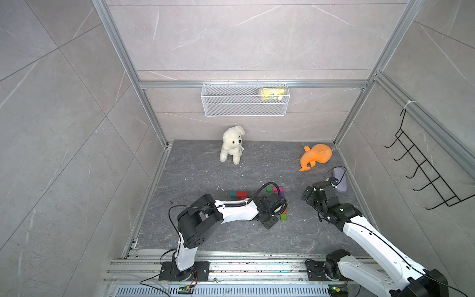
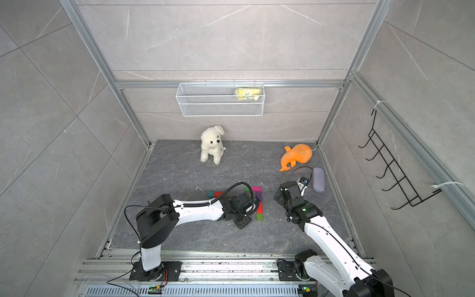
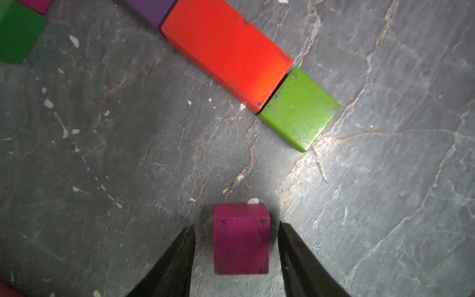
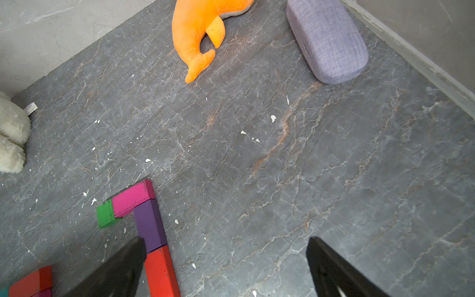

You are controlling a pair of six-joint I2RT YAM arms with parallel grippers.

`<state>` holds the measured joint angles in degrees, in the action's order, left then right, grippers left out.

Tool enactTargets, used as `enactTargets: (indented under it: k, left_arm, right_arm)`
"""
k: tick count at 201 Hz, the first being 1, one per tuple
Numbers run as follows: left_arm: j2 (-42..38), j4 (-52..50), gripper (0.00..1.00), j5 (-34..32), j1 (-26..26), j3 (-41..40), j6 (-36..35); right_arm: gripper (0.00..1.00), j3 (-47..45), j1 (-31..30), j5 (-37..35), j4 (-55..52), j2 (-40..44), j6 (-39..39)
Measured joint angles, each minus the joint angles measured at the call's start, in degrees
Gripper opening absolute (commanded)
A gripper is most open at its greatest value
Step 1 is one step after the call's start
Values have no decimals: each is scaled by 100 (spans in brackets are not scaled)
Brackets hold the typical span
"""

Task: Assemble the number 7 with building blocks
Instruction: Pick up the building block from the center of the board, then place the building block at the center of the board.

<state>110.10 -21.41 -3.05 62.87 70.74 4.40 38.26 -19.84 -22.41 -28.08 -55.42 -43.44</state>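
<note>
Forming the number 7 (image 2: 259,196): five building blocks (image 2: 259,207), two green.

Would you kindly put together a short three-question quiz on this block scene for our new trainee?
1. True or false: the right gripper is holding a block.
2. What colour is the loose cube between the left gripper's fingers? A red, B magenta, C teal.
3. Fill in: the end cube touching the red block is ____.

Key: 1 false, its jaws stand wide apart with nothing between them; 2 B; 3 green.
</note>
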Motion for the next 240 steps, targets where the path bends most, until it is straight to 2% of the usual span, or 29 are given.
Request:
enactTargets:
  k: [60,121,146,178,212,240]
  left_arm:
    - [9,-85,21,-42,0,33,61]
    - [-72,-446,9,-354,13,50,623]
    - [-409,-911,8,-566,15,50,1147]
    - [-1231,-1429,8,-863,50,-33,2079]
    - [-2159,-1751,8,-1119,232,-564,3217]
    - [-2352,-1996,8,-1248,295,-1036,4076]
  right_arm:
    - [100,-9,37,181,133,-87,50]
    - [100,-9,37,741,361,-229,431]
    - [100,-9,37,1062,505,-258,669]
    - [100,-9,37,1537,697,-420,927]
    - [99,-7,35,2006,962,-693,1182]
    - [96,-7,-90,2387,1327,-999,1373]
